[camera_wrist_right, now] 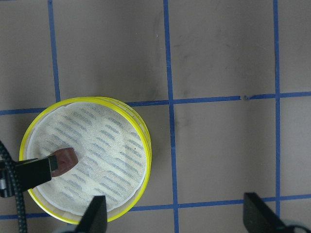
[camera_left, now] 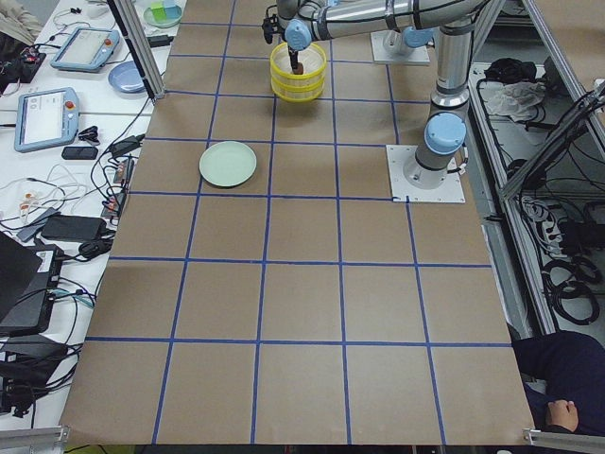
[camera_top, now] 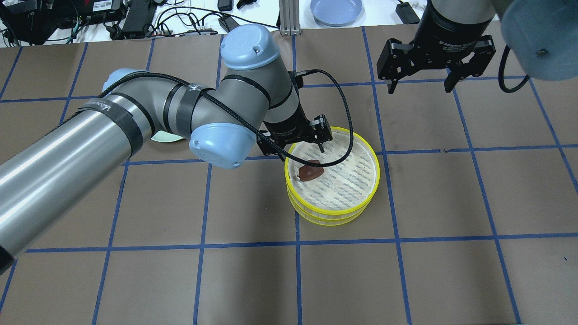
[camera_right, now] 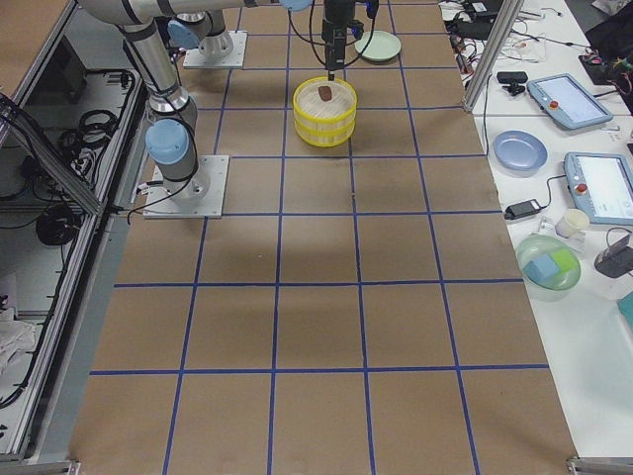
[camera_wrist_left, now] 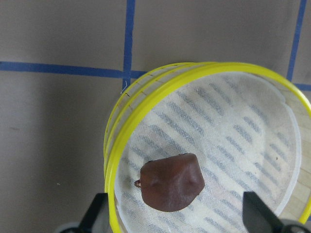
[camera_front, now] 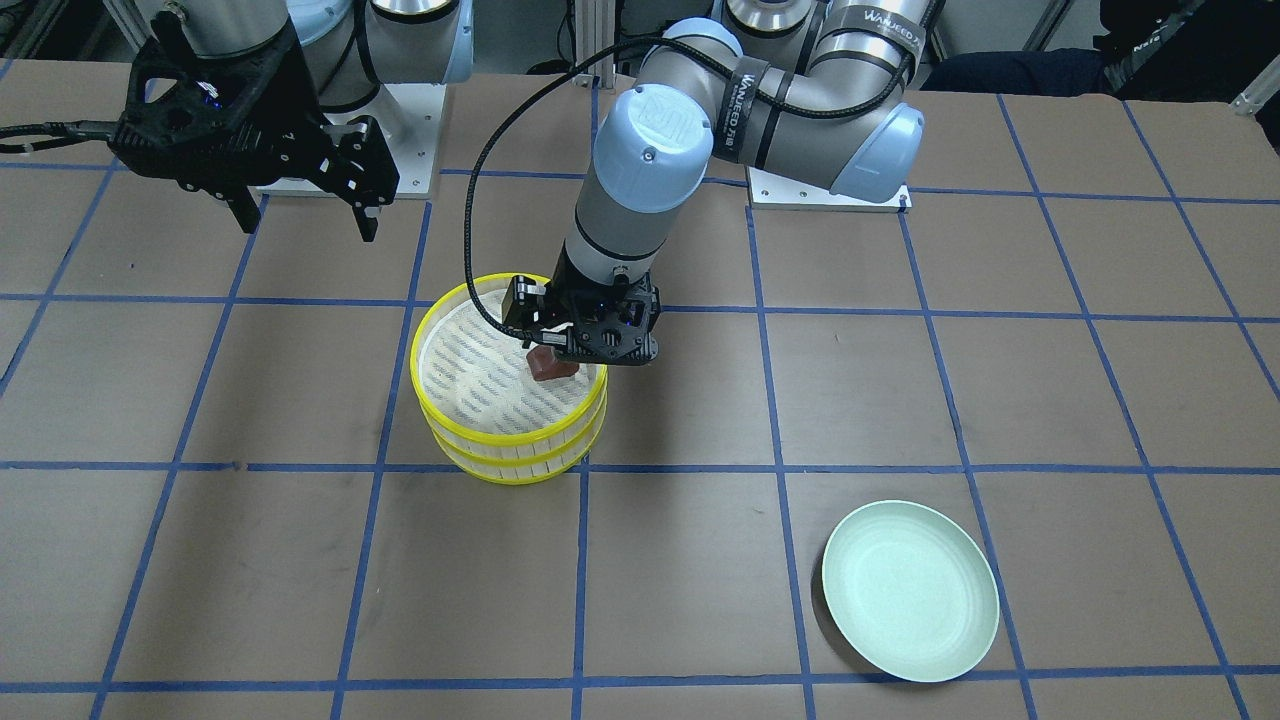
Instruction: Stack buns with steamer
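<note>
A yellow steamer (camera_top: 332,217) of two stacked tiers stands mid-table, and shows too in the front view (camera_front: 515,455). The dark reddish-brown bun (camera_top: 311,171) lies on the striped cloth of the top tier, near its rim (camera_wrist_left: 146,99). My left gripper (camera_top: 302,151) hovers just above it, open; in the left wrist view the bun (camera_wrist_left: 171,182) sits between the spread fingers, untouched. My right gripper (camera_top: 420,88) is open and empty, raised off to the far right of the steamer (camera_wrist_right: 146,145). The cream-white bun is hidden.
A pale green plate (camera_front: 910,590) sits empty on the table on my left side, partly hidden under my left arm in the overhead view (camera_top: 163,137). Brown table paper with a blue tape grid surrounds the steamer. A blue plate (camera_top: 336,10) lies beyond the far edge.
</note>
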